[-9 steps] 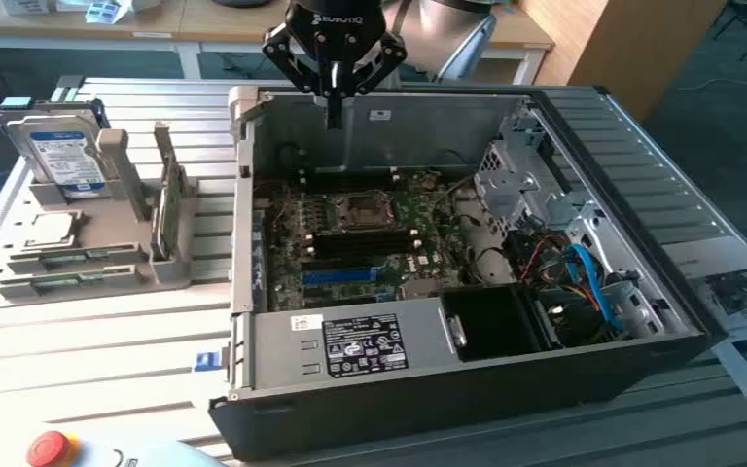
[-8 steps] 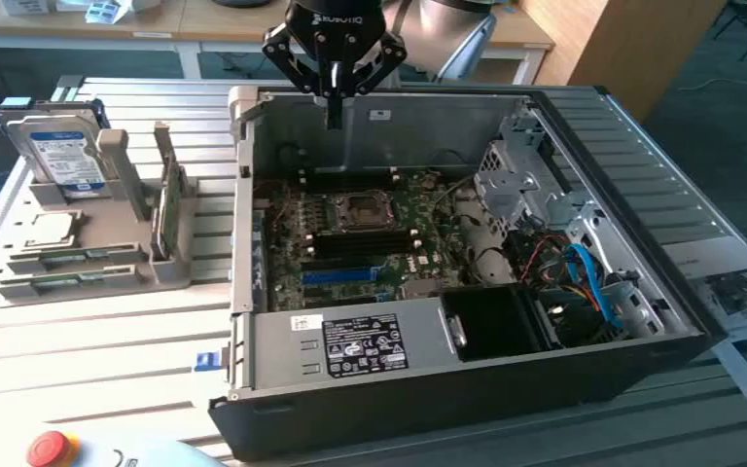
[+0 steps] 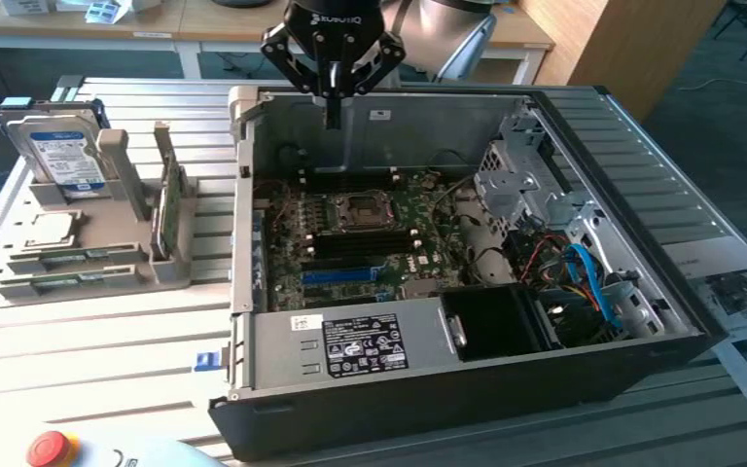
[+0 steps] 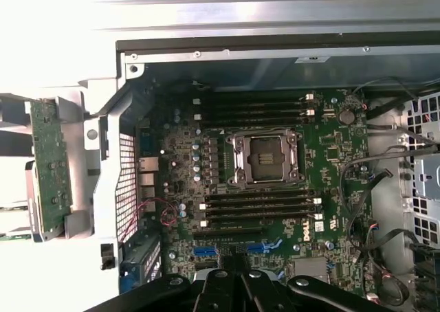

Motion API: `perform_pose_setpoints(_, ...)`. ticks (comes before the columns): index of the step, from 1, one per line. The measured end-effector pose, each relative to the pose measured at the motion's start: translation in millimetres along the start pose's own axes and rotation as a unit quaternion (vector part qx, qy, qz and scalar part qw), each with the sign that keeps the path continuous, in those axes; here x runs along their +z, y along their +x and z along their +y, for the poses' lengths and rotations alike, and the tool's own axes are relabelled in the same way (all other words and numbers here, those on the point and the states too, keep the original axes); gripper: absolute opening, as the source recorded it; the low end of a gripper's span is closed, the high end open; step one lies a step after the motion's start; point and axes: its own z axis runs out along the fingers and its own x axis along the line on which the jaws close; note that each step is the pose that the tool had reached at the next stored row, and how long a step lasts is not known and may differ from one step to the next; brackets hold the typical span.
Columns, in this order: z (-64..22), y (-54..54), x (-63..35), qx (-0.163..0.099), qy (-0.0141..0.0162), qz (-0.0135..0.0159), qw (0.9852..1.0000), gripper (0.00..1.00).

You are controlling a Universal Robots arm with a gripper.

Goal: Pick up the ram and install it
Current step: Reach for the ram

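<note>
Empty claw (image 3: 334, 115), pressed together, above the case (image 3: 685, 321) far wall; ram (image 3: 171, 209) upright in rack (image 3: 153, 274), the exterior view's left, well apart; hazard: arriving unspread, it would likely topple the ram, not grip it.

DELL on motherboard (image 4: 328, 150); ROBOTIQ on gripper (image 3: 334, 119)

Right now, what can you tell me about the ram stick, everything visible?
The ram is a long, narrow green circuit board dotted with small components. It stands on its long edge in a slot of the grey holder, outside the computer case at the exterior view's left. Only the holder touches it; the shut gripper hangs apart, over the case.
</note>
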Motion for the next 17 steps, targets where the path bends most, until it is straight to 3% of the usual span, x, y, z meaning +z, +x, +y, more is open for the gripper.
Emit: perform_pose_setpoints(17,0.5,17.2,-0.1,0.0,0.0,0.0,1.0,0.1)
